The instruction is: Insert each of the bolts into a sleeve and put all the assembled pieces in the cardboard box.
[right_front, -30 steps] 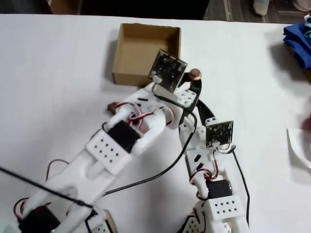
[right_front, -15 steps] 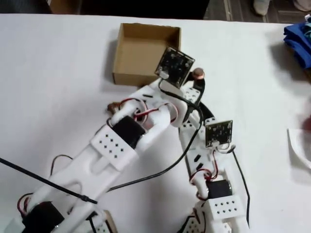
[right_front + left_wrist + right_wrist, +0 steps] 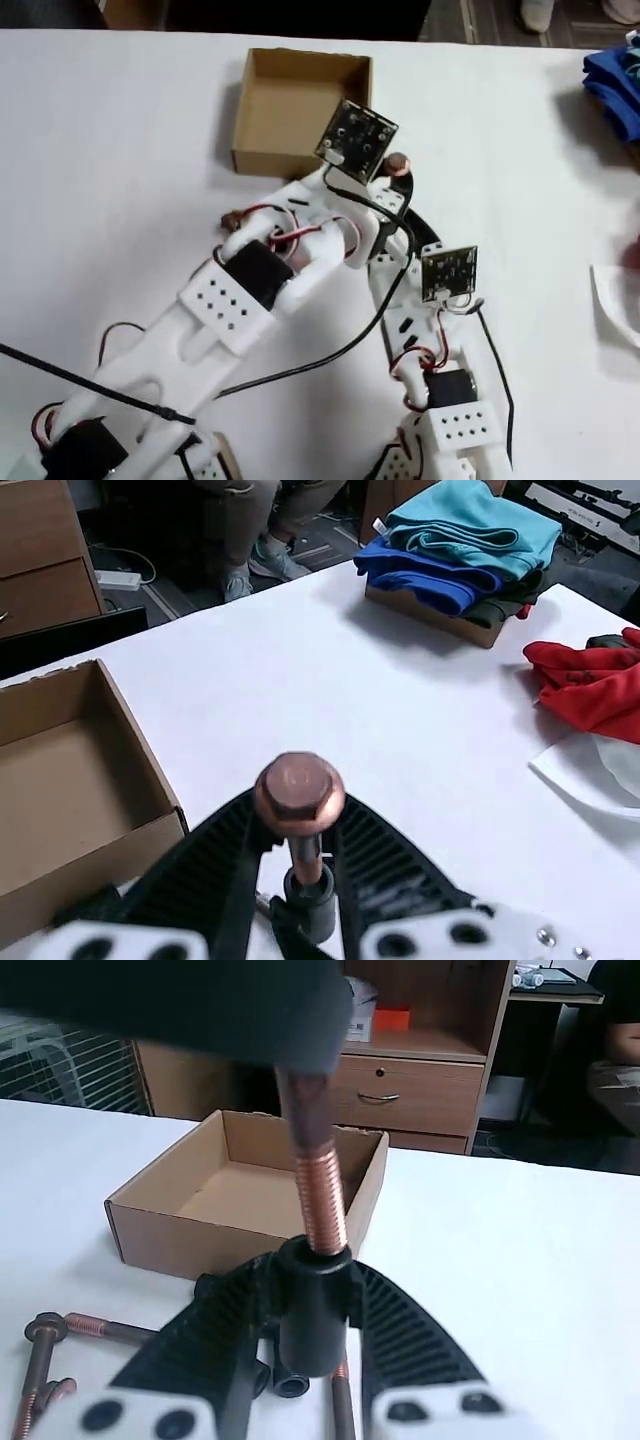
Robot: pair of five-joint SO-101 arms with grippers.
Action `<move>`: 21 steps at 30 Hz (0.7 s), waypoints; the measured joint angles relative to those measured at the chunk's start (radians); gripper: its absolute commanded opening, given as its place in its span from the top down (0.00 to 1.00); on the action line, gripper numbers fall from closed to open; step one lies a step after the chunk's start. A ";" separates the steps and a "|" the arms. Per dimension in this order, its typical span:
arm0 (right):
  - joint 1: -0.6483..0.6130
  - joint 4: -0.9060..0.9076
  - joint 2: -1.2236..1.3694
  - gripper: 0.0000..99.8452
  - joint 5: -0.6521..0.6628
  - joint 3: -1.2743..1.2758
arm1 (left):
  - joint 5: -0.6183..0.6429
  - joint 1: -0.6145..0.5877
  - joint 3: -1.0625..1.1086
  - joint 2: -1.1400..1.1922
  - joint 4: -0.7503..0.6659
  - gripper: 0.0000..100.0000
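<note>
- Left gripper (image 3: 296,818): fingers clamped on the copper bolt (image 3: 298,792), one either side of the shaft just under the head.
- Right gripper (image 3: 314,1282): fingers closed around the black sleeve (image 3: 312,1312), held upright between them.
- The bolt's threaded tip sits in the sleeve's top opening.
- The assembly is held above the table (image 3: 120,150), just right of the cardboard box (image 3: 270,162).
- Spare bolts (image 3: 100,1328) lie on the table.
</note>
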 measured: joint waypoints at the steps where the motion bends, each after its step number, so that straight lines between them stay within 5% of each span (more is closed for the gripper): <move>1: -0.003 0.000 -0.002 0.98 0.000 0.000 | -0.002 0.002 0.000 0.005 0.008 0.97; 13: -0.005 -0.002 -0.002 0.98 0.000 0.002 | -0.003 0.003 0.011 0.009 0.021 0.97; 21: -0.003 -0.002 -0.002 0.98 0.000 0.002 | 0.009 -0.018 0.021 0.009 0.023 0.81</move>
